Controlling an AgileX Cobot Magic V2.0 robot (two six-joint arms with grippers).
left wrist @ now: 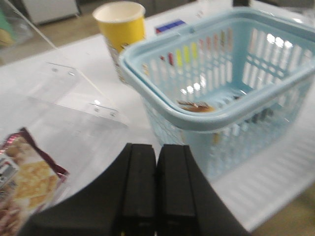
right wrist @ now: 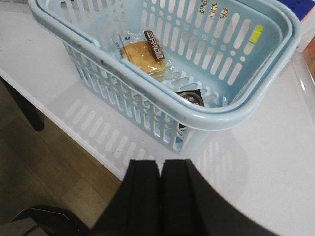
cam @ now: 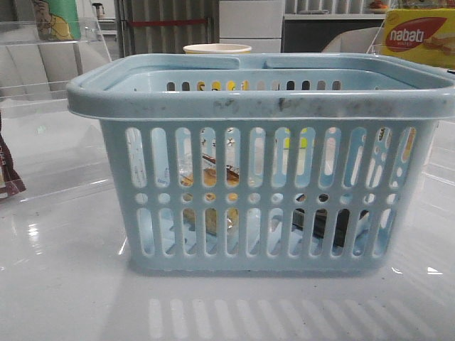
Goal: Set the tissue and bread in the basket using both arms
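Note:
The light-blue basket (cam: 263, 199) stands in the middle of the table; it also shows in the left wrist view (left wrist: 221, 93) and the right wrist view (right wrist: 147, 88). The bread (right wrist: 144, 58) lies inside it on the floor, and shows dimly through the slots (cam: 210, 177) and over the rim (left wrist: 196, 106). The dark tissue pack (right wrist: 191, 98) lies inside at the other end, seen through the slots (cam: 320, 224). My left gripper (left wrist: 156, 147) is shut and empty, apart from the basket. My right gripper (right wrist: 160, 163) is shut and empty over the table's edge. Neither gripper shows in the front view.
A yellow paper cup (left wrist: 120, 29) stands behind the basket (cam: 217, 50). A biscuit pack (left wrist: 24, 182) lies left of the left gripper. A clear acrylic stand (left wrist: 74, 93) sits at the left. A nabati box (cam: 419, 35) is at back right. The table edge (right wrist: 83, 142) drops to wooden floor.

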